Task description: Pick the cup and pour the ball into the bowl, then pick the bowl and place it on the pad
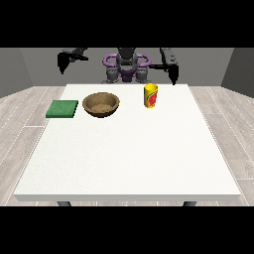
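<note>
So the green pad (62,109), brown bowl (101,104) and yellow cup (151,95) sit in a row on the white table (129,163), bowl between the other two, looks handy for pouring. Ball isn't visible. Further back, both hands (63,63) (173,75) hang raised, holding nothing; can't tell the fingers.

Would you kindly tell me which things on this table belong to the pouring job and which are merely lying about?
For the job:
cup, upright
bowl
pad, left of the bowl
The ball cannot be seen, perhaps inside the cup.

Lying about:
nothing else on the table
</note>
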Robot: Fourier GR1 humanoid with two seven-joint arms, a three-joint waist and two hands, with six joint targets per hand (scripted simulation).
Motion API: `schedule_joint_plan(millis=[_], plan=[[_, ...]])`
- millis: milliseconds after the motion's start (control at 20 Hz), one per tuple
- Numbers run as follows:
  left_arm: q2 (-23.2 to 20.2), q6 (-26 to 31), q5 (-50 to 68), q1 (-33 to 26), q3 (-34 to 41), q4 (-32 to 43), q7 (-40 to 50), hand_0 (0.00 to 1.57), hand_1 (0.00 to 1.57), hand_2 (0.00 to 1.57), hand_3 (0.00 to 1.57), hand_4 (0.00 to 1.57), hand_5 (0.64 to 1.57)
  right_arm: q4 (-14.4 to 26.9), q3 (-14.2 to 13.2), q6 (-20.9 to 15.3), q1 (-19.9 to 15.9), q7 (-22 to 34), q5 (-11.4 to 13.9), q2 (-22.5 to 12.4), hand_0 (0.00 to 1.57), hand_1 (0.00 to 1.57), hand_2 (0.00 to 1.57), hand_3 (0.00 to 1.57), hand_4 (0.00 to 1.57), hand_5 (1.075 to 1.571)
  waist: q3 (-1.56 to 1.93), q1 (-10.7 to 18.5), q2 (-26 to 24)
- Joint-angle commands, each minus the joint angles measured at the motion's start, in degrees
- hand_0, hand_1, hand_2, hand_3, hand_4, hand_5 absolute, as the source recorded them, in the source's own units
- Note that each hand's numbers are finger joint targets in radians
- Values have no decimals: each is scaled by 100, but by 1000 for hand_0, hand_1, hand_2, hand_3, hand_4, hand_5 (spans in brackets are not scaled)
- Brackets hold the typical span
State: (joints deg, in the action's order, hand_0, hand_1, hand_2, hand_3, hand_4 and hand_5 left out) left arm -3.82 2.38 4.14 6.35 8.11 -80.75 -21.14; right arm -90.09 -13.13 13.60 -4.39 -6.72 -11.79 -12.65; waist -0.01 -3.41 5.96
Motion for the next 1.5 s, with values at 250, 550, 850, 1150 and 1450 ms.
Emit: schedule_joint_plan(millis=[250,550,850,1150,1450], plan=[[258,-503,-368,855,150,2177,-1486,0,0,0,0,0,1530,256,70,206,-157,-322,82,16,0,0,0,0,0,1570,-1,-263,289],[175,-405,-382,952,179,2845,-2214,0,0,0,0,0,1519,1323,-292,573,-171,-1359,161,-211,0,0,0,0,0,1571,1,-76,523],[-50,-659,-243,1855,678,4387,-2951,0,0,0,0,0,1521,595,-50,467,-384,-652,11,-124,0,0,0,0,0,1571,-4,-485,691],[256,-855,-347,1847,449,4711,-3207,0,0,0,0,0,1559,1497,-287,561,-408,-1322,171,-243,0,0,0,0,0,1571,-1,-276,604],[367,-2678,-1199,1666,260,4758,-3869,1317,1317,1571,1571,1455,1245,862,-199,552,-683,-1095,19,-243,0,0,0,0,0,1570,-6,-802,1050]])
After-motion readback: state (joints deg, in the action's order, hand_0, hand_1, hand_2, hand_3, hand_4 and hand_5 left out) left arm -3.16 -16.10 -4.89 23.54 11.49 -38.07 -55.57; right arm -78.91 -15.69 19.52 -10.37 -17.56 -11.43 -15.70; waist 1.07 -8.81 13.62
